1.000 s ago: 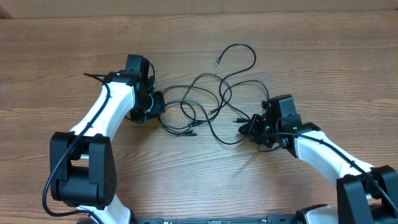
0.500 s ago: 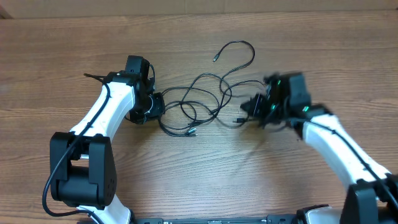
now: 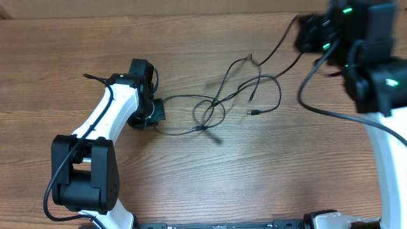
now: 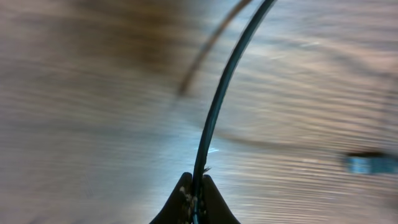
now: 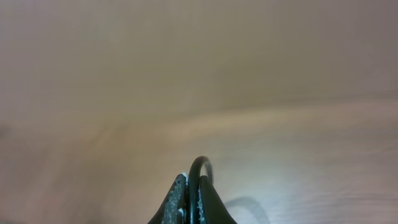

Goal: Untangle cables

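Observation:
Thin black cables (image 3: 219, 102) lie stretched and looped across the middle of the wooden table, with small plug ends near the centre. My left gripper (image 3: 158, 111) is low on the table at the left end of the tangle, shut on a cable (image 4: 214, 112) that runs up and away from its fingertips (image 4: 194, 186). My right gripper (image 3: 305, 32) is raised high at the far right corner, shut on a cable (image 5: 199, 171) that bends in a small loop between its fingers (image 5: 191, 186). A strand (image 3: 273, 48) runs taut from it down to the tangle.
The table is bare brown wood (image 3: 210, 178). The left arm's white links (image 3: 108, 117) lie along the left side. The right arm (image 3: 375, 70) fills the upper right corner. A plug end (image 4: 370, 163) shows blurred in the left wrist view.
My right gripper has lifted and swung up to the far right, pulling its cable with it. The tangle has been drawn out and shifted right. My left gripper has stayed put.

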